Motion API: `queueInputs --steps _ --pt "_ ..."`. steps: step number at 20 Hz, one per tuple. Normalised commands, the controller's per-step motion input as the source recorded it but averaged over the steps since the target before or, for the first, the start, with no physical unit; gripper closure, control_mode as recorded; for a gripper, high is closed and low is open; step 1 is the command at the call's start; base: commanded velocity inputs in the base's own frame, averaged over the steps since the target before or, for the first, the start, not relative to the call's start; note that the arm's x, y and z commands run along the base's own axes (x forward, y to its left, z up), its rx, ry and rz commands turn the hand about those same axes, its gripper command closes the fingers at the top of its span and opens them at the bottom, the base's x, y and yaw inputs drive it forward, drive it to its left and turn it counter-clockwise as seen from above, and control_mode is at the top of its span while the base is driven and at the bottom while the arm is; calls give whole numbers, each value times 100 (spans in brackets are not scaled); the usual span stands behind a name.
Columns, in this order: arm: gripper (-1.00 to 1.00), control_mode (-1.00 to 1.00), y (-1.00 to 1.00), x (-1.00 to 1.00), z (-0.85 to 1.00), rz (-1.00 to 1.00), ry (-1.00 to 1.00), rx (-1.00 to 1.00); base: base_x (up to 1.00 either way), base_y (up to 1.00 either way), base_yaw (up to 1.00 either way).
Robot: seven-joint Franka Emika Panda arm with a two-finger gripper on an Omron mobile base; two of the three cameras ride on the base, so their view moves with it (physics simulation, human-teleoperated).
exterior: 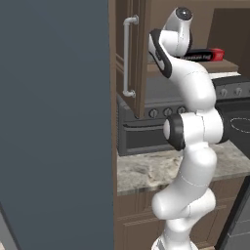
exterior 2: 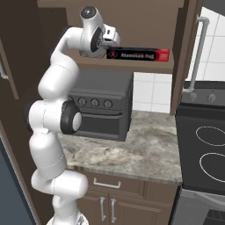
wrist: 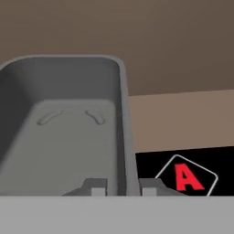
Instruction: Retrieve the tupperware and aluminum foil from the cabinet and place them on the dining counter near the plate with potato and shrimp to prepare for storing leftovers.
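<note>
Tool (wrist: pixel 118 186) clenched on right wall of grey lidless plastic tub (wrist: pixel 64 132), one tip inside, one outside. Tub on shelf inside dark brown wall cabinet (exterior 2: pixel 132 17), long black foil box with red end (exterior 2: pixel 138 55) just beside it. Judgement: early stage, nothing carried to dining table yet, both items left.

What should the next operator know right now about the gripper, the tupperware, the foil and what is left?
Gripper: shut on the tupperware, fingertips either side of its near wall.
Tupperware and aluminum foil: both on the shelf of the open cabinet, foil beside the tub.
Done: tub gripped.
Left: lift the tub out, carry it to the dining counter near the plate, then return for the foil.
</note>
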Motion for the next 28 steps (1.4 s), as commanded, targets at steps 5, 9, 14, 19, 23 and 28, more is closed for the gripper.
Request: queueInputs --steps 5,9,14,19,23,28 --pt "100 -100 12 -2 -32 0 0 0 0 0 0" --pt "100 -100 32 -21 -4 0 0 0 0 0 0" --pt "100 -100 38 -46 0 0 6 -4 0 0 0" --pt "100 -100 10 -62 0 -8 6 -4 0 0 0" --pt "100 -100 -11 -46 -3 -28 0 0 0 0 0" --pt "100 -100 -27 -57 -5 -37 0 0 0 0 0"
